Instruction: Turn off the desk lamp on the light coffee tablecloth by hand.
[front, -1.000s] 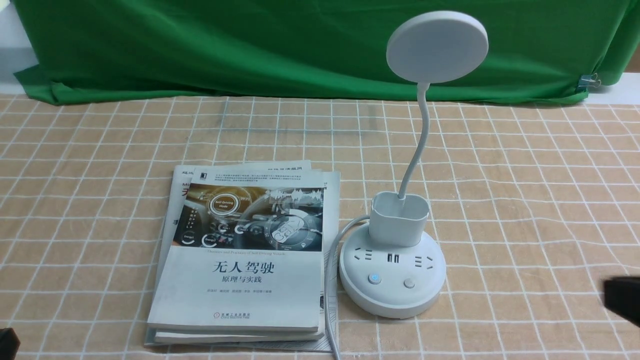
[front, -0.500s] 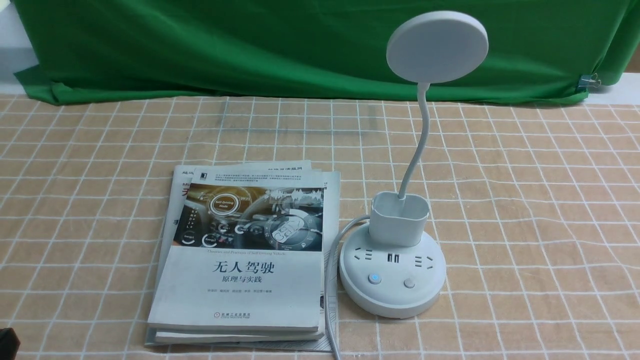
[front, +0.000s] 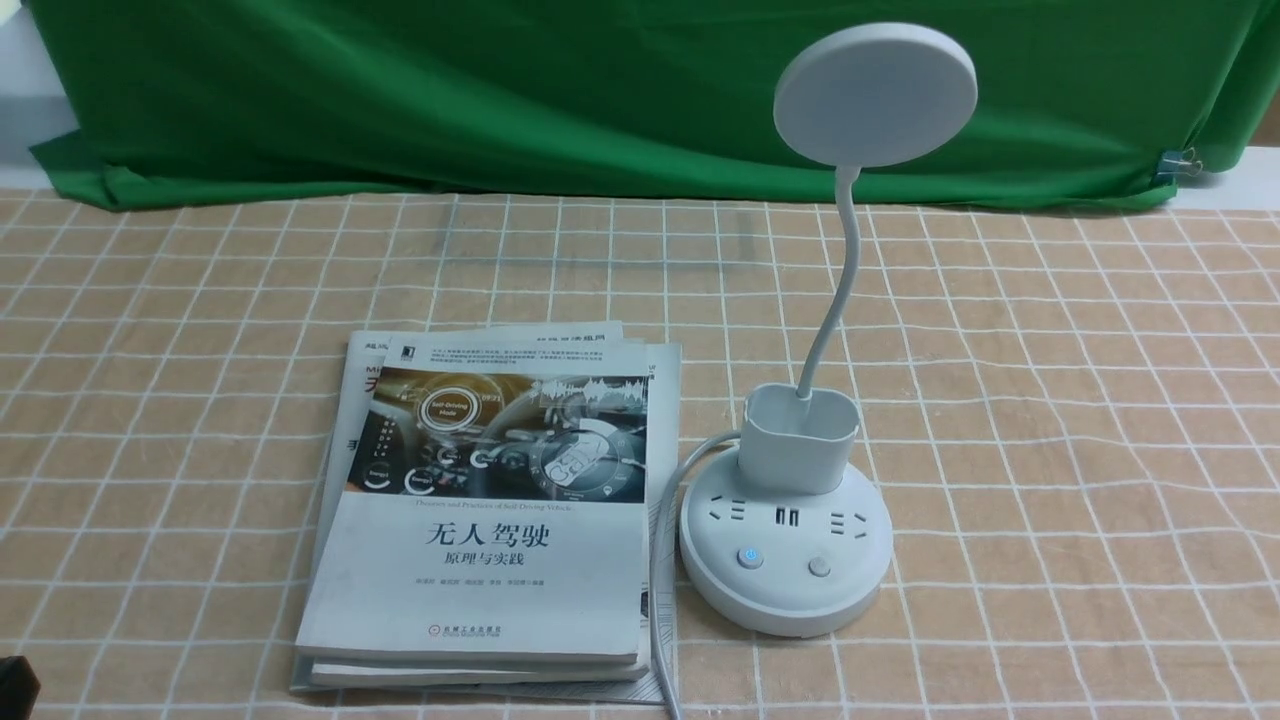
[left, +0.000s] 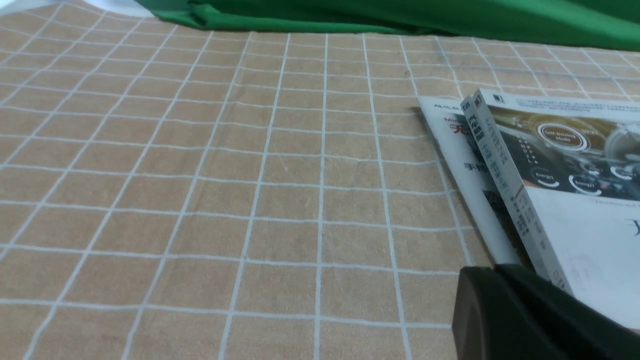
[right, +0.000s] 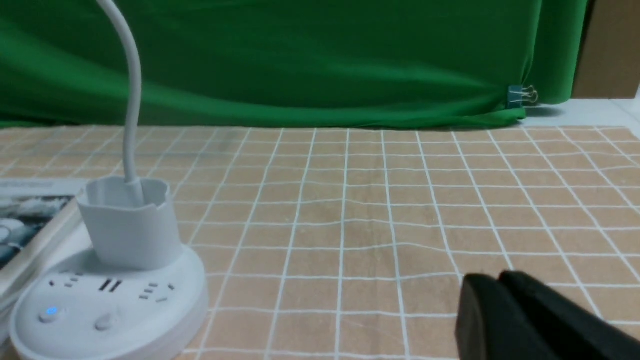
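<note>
Two claws show, each only in part, and neither touches the desk lamp (front: 785, 540). The lamp stands upright on the light coffee tablecloth (front: 1050, 400) with its round base flat on the cloth. A small cup holder (front: 798, 440) sits at the back of the base. A thin gooseneck (front: 840, 290) rises out of the cup and curves up to the disc head (front: 875, 95), which is seen against the green backdrop (front: 450, 90). On the near side of the base the left button (front: 748, 558) glows blue, and the right button (front: 819, 567) beside it is plain. Whether the head itself is lit cannot be told.

A stack of books (front: 490, 520) lies just to the lamp's left, and the lamp's white cord (front: 660, 560) runs along the gap between them.

The left claw (left: 495, 272) sits well to the lamp's left, beyond the books, low over the cloth, with its black fingers pressed together and nothing between them. The right claw (right: 500, 280) is to the lamp's right, clear of the base, and its fingers are likewise together on nothing. A binder clip (right: 522, 95) pins the backdrop far to the lamp's right.
</note>
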